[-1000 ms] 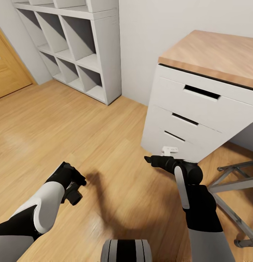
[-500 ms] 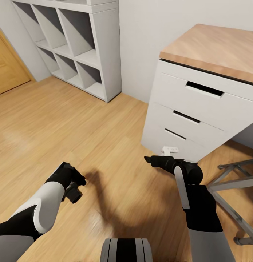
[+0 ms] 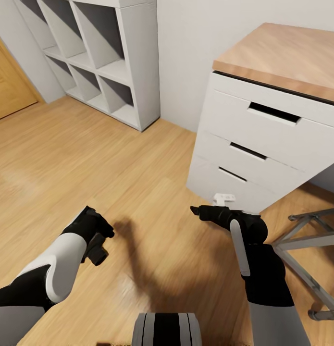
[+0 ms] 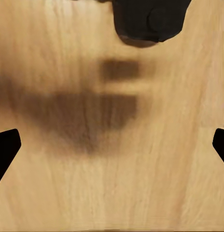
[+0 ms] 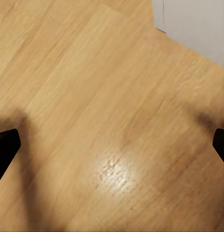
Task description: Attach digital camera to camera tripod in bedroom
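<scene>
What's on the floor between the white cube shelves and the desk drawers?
Nothing: in the head view, bare wood floor and pale wall separate the white cube shelves from the drawer unit.

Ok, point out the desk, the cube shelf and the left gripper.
desk (image 3: 282,50): head view, wood top.
cube shelf (image 3: 138,57): head view, white side panel.
left gripper (image 3: 97,254): head view, between its fingertips.

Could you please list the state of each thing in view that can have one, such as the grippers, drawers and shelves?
left gripper: open, empty, over bare floor.
right gripper: open, empty, over the floor beside the desk.
desk: upright, all three drawers shut.
cube shelves: standing against the wall, visible compartments empty.
grey metal frame: standing on the floor by the desk.
</scene>
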Motion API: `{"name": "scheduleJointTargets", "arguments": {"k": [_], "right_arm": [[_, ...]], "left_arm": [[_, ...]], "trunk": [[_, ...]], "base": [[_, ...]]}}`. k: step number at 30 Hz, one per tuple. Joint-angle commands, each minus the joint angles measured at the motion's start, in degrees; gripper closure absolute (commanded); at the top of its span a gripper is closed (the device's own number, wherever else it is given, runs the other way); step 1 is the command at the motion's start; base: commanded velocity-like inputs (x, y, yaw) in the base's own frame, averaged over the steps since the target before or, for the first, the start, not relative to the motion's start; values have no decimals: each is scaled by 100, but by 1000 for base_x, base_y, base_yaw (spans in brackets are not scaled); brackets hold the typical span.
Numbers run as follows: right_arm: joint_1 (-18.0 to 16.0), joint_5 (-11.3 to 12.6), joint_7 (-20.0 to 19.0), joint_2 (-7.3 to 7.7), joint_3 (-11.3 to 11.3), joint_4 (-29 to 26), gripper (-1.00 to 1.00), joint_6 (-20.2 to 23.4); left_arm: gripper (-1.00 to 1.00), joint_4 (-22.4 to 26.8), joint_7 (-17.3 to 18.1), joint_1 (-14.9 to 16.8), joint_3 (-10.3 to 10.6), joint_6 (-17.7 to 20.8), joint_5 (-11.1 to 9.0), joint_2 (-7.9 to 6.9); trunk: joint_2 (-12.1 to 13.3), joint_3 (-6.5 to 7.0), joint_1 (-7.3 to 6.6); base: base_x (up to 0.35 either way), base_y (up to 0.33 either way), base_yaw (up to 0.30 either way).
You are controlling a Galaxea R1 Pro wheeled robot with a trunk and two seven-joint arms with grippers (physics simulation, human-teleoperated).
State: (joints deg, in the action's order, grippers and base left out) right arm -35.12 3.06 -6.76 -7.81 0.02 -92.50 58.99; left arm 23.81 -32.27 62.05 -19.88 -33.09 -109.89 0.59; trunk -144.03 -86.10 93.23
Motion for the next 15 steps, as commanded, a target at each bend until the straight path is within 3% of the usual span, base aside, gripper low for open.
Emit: {"name": "scheduleJointTargets", "arguments": {"k": [1,4,15], "right_arm": [[-3,28,8,-2,-4,-5,-100,25],[-2,28,8,-2,1,-5,-100,22],[2,28,5,4,-9,-5,-100,14]], "left_arm": [[-100,10,0,2,-14,-29,-22,3],[-100,10,-6,42,228,-26,-27,9],[-100,10,6,78,444,-23,-38,31]], "trunk": [[-1,-13,-1],[-1,-39,-1],[-1,-97,-1]], "base": [[0,0,0],[0,0,0],[0,0,0]]}}
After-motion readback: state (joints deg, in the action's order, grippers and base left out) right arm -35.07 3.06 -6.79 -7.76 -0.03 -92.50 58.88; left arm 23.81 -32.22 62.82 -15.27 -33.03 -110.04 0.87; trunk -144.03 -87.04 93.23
